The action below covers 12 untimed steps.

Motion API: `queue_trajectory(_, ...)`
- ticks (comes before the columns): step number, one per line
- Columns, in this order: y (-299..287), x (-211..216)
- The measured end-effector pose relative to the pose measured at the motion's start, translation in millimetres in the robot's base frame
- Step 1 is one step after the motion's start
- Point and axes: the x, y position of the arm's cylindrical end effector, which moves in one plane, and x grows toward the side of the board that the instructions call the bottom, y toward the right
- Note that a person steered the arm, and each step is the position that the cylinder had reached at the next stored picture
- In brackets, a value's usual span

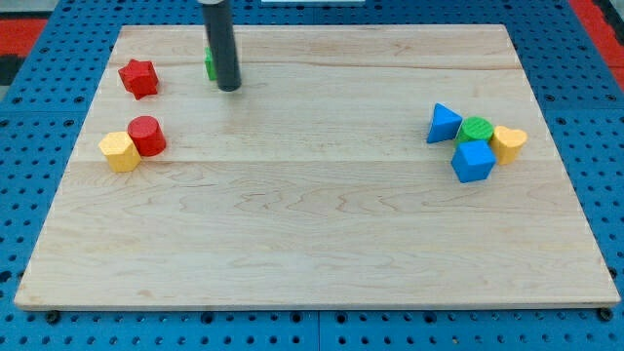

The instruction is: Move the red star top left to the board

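Note:
The red star [138, 78] lies near the board's upper left, a little in from the left edge. My tip [228, 88] rests on the board to the star's right, well apart from it. A green block [210, 64] sits just behind the rod on its left side, mostly hidden, so its shape cannot be made out.
A red cylinder [146, 135] touches a yellow hexagonal block [119, 151] at the left. At the right a blue triangle [444, 124], green cylinder [476, 129], blue cube [474, 161] and yellow heart [508, 142] cluster together. The wooden board [312, 224] lies on a blue pegboard.

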Motion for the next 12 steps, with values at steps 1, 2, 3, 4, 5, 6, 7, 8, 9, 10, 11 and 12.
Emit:
queue_trajectory(1, -6.3, -23.1)
queue_trajectory(2, 36.1, -54.9)
queue_trajectory(3, 14.9, -16.1)
queue_trajectory(4, -36.0, 28.3)
queue_trajectory(5, -68.9, 49.8)
queue_trajectory(6, -108.1, 22.5)
queue_trajectory(7, -102.7, -2.8)
queue_trajectory(8, -65.1, -37.6)
queue_trajectory(9, -58.2, -38.5)
queue_trajectory(10, -78.9, -16.4)
queue_trajectory(11, -99.3, -49.3)
queue_trajectory(12, -77.1, -57.2)
